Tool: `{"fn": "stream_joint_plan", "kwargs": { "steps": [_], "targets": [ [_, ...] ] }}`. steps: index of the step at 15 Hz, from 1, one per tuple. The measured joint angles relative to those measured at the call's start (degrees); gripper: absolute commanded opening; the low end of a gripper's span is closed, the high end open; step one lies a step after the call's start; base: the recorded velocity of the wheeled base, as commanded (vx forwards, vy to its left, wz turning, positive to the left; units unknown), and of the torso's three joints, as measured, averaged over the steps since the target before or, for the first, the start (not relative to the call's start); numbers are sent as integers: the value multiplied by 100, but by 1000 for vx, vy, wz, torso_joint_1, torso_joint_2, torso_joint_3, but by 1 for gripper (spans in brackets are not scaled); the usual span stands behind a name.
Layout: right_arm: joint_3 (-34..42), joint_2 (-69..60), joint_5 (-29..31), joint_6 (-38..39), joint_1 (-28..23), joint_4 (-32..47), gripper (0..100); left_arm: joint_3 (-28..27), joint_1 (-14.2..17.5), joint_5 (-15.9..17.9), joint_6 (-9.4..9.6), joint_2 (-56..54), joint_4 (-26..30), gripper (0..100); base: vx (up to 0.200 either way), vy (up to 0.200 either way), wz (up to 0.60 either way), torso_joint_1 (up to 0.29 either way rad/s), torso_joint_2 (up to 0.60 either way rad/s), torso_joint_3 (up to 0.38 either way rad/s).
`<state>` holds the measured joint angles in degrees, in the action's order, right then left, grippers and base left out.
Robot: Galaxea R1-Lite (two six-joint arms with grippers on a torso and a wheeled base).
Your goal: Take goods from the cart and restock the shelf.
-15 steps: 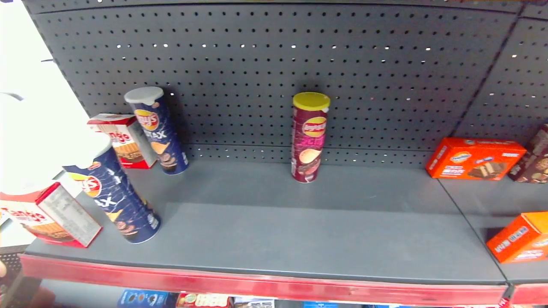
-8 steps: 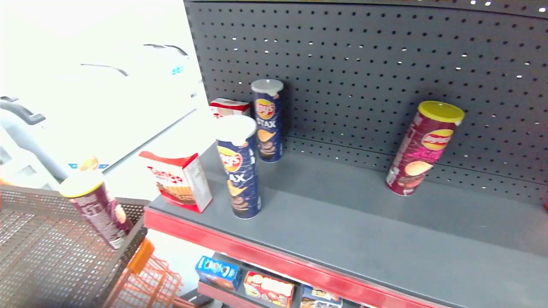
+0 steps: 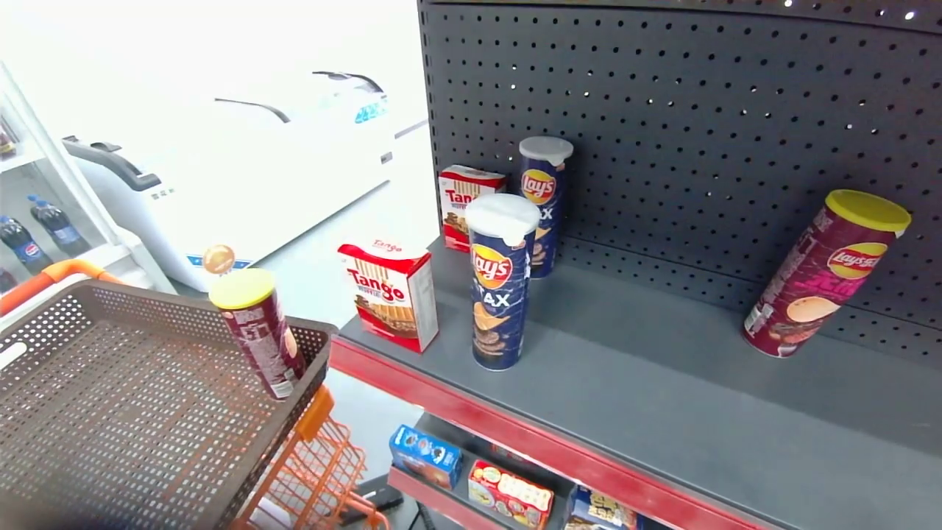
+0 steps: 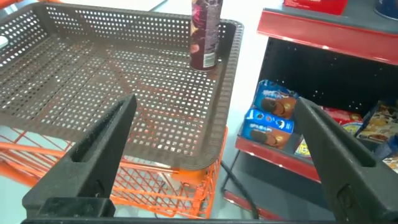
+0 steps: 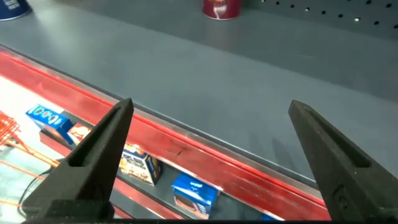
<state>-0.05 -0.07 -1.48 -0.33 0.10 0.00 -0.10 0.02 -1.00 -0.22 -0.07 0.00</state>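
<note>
Gaze swings left from shelf [image 3: 662,390] to cart, goods unmoved. Maroon chip can [image 3: 257,335] stands at the cart basket's [image 3: 110,419] two-o'clock corner; left gripper [image 4: 216,106] and right gripper [image 5: 211,106] gape wide, empty — pickup seems next.

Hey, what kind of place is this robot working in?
Probably a grocery shop, or a mock-up of one: a pegboard-backed shelf stocked with chip cans and wafer boxes, a cart beside it, and drink bottles.
</note>
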Motion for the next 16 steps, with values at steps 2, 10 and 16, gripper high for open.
{"fn": "stream_joint_plan", "kwargs": {
  "steps": [2,10,16],
  "targets": [
    [5,0,2,1,0,2,100,-32,2,51,29,2,22,100,0,0,0,0,0,0],
    [5,0,0,1,-2,0,100,-1571,27,-228,84,2272,-68,100,0,0,0,0,0,0],
    [5,0,0,0,0,2,100,-1858,49,-258,265,5158,-2146,100,0,0,0,0,0,0]
  ]
}}
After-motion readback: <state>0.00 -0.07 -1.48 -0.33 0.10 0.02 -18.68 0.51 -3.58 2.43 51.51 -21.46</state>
